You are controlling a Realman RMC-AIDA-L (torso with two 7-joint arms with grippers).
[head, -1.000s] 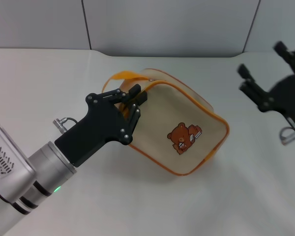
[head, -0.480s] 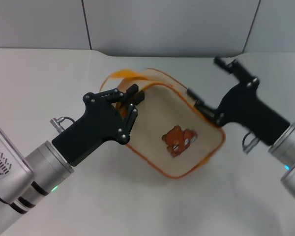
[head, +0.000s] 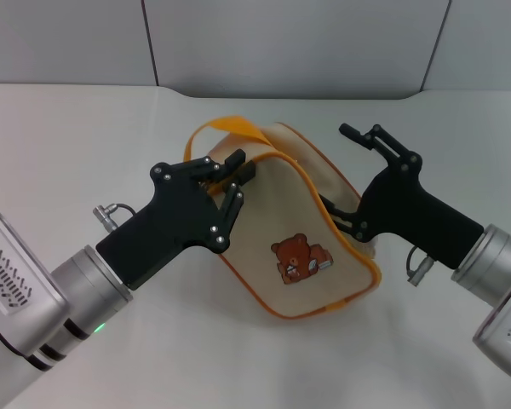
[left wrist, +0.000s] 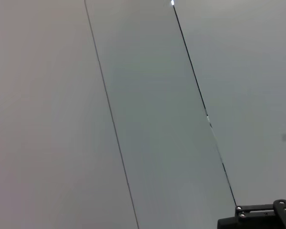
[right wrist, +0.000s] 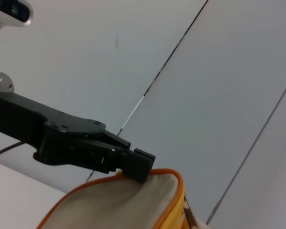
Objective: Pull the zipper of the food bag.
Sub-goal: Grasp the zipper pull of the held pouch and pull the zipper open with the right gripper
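The food bag [head: 281, 221], beige with orange piping and a bear print, is held tilted above the white table. Its orange strap loop [head: 226, 129] arches over the top left corner. My left gripper [head: 232, 181] is shut on that corner, just under the loop. My right gripper [head: 351, 175] is open, its fingers [head: 381, 143] straddling the bag's upper right edge. An orange zip line [head: 317, 164] runs along that edge; I cannot make out the silver pull tab. The right wrist view shows the left gripper [right wrist: 133, 164] clamped on the bag's corner [right wrist: 128, 200].
The white table [head: 68, 145] spreads around the bag, with grey wall panels [head: 289, 43] behind its back edge. The left wrist view shows only wall panels and a black gripper part [left wrist: 262, 217] at the corner.
My right arm has come in from the right and its open fingers now straddle the bag's upper right edge. The bag has turned, the bear print shifting down and left.
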